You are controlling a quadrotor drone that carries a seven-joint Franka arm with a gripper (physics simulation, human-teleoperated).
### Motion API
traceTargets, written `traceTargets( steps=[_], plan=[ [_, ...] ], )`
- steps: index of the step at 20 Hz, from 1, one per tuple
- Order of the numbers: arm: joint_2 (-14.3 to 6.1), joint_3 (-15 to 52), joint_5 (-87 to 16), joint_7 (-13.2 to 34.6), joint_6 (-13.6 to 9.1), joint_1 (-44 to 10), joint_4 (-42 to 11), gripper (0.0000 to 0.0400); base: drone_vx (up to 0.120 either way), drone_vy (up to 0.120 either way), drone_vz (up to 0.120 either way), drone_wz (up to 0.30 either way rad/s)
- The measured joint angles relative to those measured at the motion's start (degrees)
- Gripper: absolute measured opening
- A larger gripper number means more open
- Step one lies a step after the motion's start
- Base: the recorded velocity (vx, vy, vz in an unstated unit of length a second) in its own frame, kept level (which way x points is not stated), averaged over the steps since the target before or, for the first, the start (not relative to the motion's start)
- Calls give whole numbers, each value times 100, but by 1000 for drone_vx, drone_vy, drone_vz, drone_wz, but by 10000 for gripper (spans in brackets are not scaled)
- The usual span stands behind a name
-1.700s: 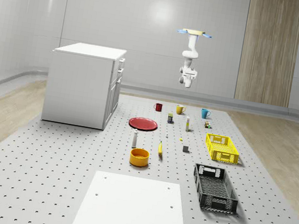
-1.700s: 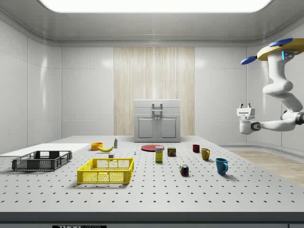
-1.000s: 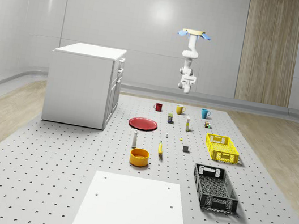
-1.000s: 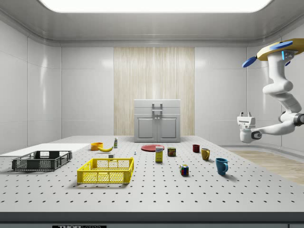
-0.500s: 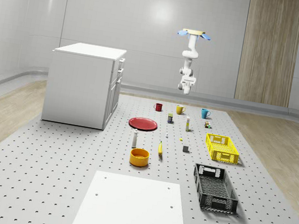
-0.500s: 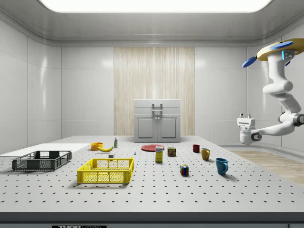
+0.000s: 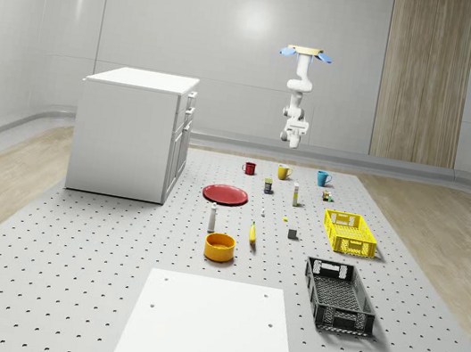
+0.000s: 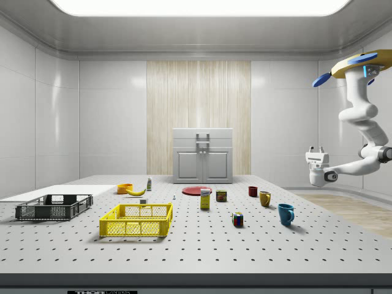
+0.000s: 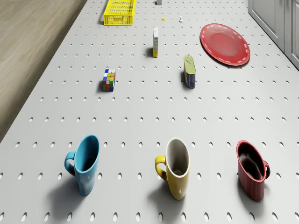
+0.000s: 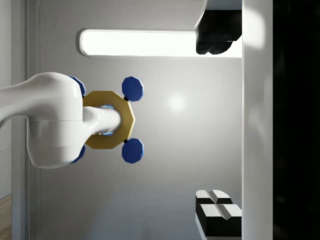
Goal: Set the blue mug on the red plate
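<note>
The blue mug stands upright at the far end of the table, beside a yellow mug and a red mug. The red plate lies flat nearer the cabinet, with nothing on it. The drone hovers high beyond the mug row. Its arm hangs down and bends back, so the gripper points upward, well above the mugs and apart from them. Its fingers stand wide apart and hold nothing.
A white cabinet stands at the whole-scene view's left. On the table are a yellow basket, a black crate, an orange bowl, a banana, a Rubik's cube, a can and a white board.
Over the earlier frames the hand sank a little and the arm shifted slightly. Since half a second ago nothing has visibly moved. The mugs and plate have stayed put.
</note>
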Motion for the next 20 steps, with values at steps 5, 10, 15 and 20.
traceTargets(
  steps=[5,10,15,20],
  plan=[
    [-14,6,-5,0,21,-4,-13,400,0,0,0,0],
    [-29,17,-18,1,42,-8,-27,400,56,48,0,0],
    [-44,41,-51,4,63,-17,-42,400,120,120,0,0],
    [-60,96,-127,14,85,-34,-58,400,120,120,0,0]
  ],
)
